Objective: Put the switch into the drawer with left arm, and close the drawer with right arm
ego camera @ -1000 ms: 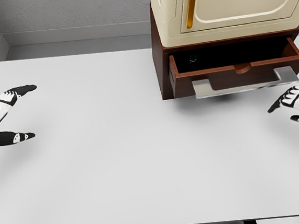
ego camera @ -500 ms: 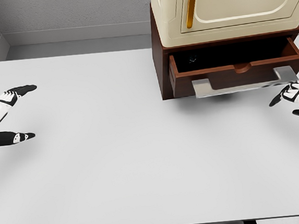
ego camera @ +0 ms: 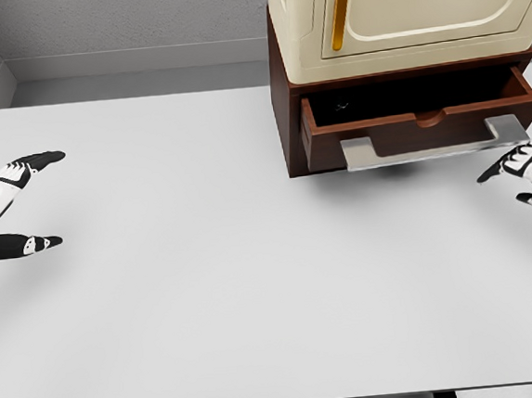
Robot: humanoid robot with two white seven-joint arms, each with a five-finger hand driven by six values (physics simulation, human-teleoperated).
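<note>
Drawer [ego camera: 424, 122]: brown wood, pulled open, flat grey metal handle [ego camera: 434, 148] along its front.
Switch [ego camera: 343, 106]: small dark object inside the drawer, far left corner.
Left hand [ego camera: 10, 207]: left table edge, fingers spread, empty.
Right hand [ego camera: 527, 172]: just beside the handle's right end, fingers loose, holding nothing.
Table [ego camera: 235, 276]: smooth white, wide free room.
Writing: none readable.

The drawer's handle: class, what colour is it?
Silvery grey metal, on the reddish-brown drawer; the handle shows best in the head view.

Bright, even light fills the scene. The render is sharp throughout. A soft shadow sits beneath the drawer [ego camera: 425, 127] on the table [ego camera: 206, 260].
</note>
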